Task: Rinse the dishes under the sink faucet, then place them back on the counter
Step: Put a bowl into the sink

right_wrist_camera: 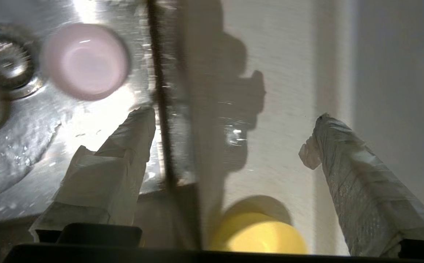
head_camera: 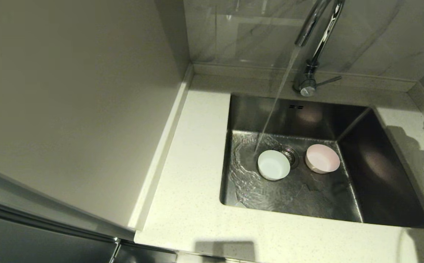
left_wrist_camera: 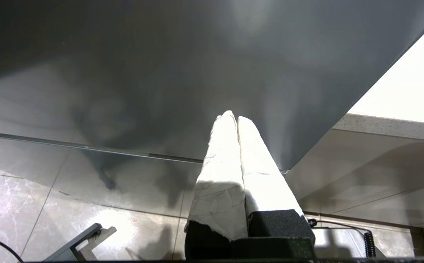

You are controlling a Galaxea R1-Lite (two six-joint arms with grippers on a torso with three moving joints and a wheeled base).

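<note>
Left gripper [left_wrist_camera: 236, 118], two white tape-wrapped fingers [left_wrist_camera: 221, 171] pressed together, pointing at dark grey glossy cabinet panel [left_wrist_camera: 161, 73]; grey marble-look floor tiles [left_wrist_camera: 33, 204] below; off-white speckled counter edge [left_wrist_camera: 387, 124] nearby.

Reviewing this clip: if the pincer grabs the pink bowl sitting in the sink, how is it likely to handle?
The pink bowl looks thin, plastic-like and rigid, so probably light and unlikely to flex or break. The sink floor around it glistens with water from the running faucet, so its smooth wall may be slippery. Round and shallow, it might slide or tip when nudged.
</note>
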